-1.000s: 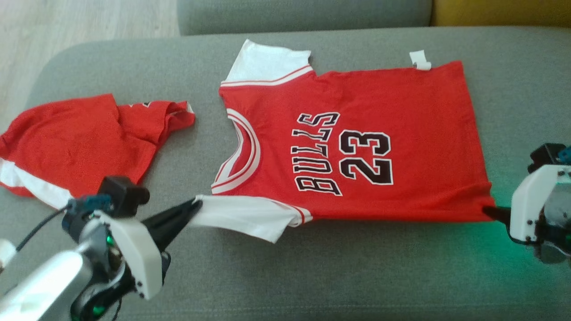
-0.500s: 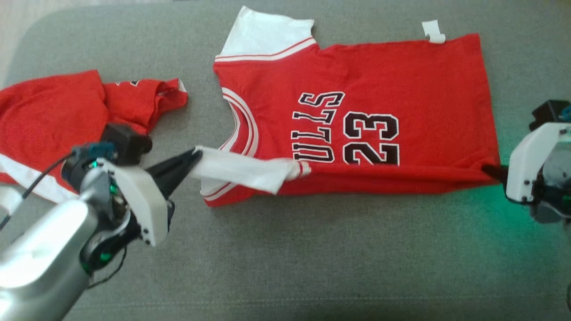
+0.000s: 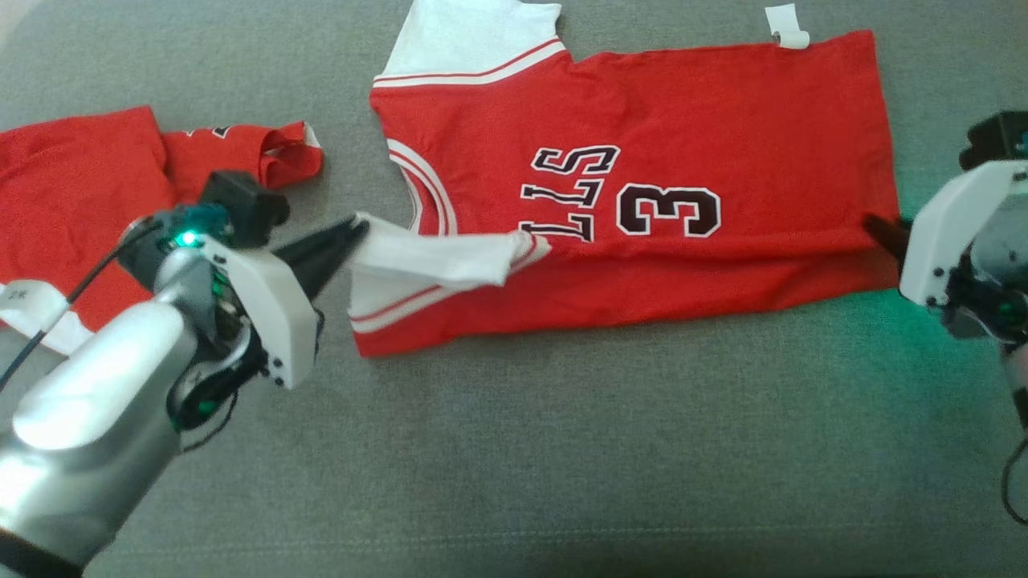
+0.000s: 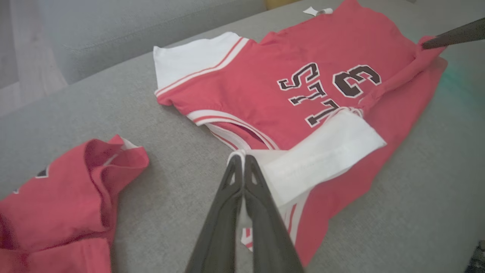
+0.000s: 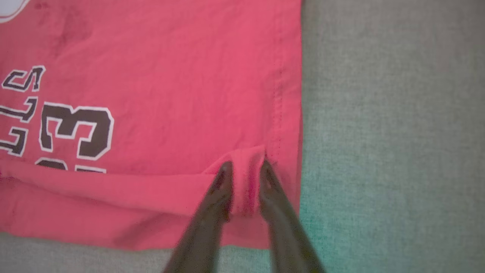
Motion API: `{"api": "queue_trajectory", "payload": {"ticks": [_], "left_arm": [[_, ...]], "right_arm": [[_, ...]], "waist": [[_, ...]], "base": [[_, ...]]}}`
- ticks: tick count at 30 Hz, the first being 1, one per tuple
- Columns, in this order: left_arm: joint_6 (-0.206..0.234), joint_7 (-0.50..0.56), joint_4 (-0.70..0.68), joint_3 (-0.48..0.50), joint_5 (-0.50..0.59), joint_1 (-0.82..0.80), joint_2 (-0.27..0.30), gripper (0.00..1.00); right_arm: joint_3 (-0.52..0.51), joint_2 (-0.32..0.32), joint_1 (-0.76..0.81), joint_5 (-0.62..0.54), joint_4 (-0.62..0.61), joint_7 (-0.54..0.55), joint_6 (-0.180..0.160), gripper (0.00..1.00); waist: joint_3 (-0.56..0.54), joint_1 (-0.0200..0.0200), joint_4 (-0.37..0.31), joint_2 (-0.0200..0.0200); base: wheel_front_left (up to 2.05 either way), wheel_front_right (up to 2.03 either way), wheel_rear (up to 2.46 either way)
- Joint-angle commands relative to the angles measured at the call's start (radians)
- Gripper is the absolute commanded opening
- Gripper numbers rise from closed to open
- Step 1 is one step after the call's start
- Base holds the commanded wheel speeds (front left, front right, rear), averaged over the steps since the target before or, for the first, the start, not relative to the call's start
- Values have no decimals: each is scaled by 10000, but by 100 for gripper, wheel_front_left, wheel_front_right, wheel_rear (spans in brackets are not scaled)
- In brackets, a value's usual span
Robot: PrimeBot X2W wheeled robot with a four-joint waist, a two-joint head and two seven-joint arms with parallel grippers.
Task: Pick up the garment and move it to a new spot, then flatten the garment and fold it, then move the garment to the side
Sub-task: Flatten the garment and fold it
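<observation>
The garment (image 3: 683,120) is a red jersey with white sleeves and black lettering, spread on the grey sofa cushion (image 3: 562,449). Its near long edge is folded over onto the front and hides half of the lettering. My left gripper (image 3: 357,229) is shut on the near white sleeve (image 4: 322,155), held just above the jersey. My right gripper (image 3: 871,225) is at the hem end. In the right wrist view its jaws stand a little apart (image 5: 245,167), with a bunched fold of red hem between them. The left wrist view shows its dark finger (image 4: 451,36) at that raised hem corner.
A second red and white garment (image 3: 80,185) lies crumpled at the left of the cushion, close behind my left wrist. A white tag (image 3: 785,24) sticks out at the jersey's far edge. Bare grey cushion stretches along the near side.
Both grippers have carried the jersey's near edge away from me, over its front, covering more of the lettering. The right jaws have parted slightly. The head camera has tipped down.
</observation>
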Motion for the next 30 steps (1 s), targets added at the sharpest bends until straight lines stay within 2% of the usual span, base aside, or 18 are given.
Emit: {"api": "queue_trajectory", "payload": {"ticks": [1,4,7,13,16,19,21,24,30], "left_arm": [[99,-348,142,556,206,-665,228,100],[249,-694,515,600,356,-744,47,100],[732,-1492,957,914,427,-788,-300,100],[1858,-3333,1343,2023,86,-454,-1183,100],[2248,-3590,1004,2657,37,43,-1632,100],[2617,-3619,123,3743,376,792,-2176,100],[2751,-3622,-504,4445,815,1496,-2610,100],[2711,-3624,-1133,5056,1614,2544,-3216,100],[2477,-3625,-1166,5843,2741,4192,-4296,100]], "right_arm": [[116,-56,-320,-102,-228,-348,35,100],[114,10,-376,-191,-120,-774,35,100],[22,90,-391,-253,-37,-1628,35,100],[-131,164,36,-471,-560,-4540,35,100],[-256,311,535,-566,-929,-5938,35,100],[-343,489,1154,-940,-1262,-7184,35,100],[-484,693,1594,-1220,-1426,-7874,35,100],[-765,1116,2270,-1675,-1618,-8678,35,100],[-1219,2031,3467,-2949,-1868,-9459,35,100]], "waist": [[-11,0,-32,0],[-41,0,-62,0],[-127,0,-98,0],[-471,0,-91,0],[-679,0,-96,0],[-892,0,-108,0],[-1028,0,-114,0],[-1244,0,-132,0],[-1535,0,-222,0]], "base": [[0,0,0],[0,0,0],[0,0,0],[0,0,0],[0,0,0],[0,0,0],[0,0,0],[0,0,0],[0,0,0]]}}
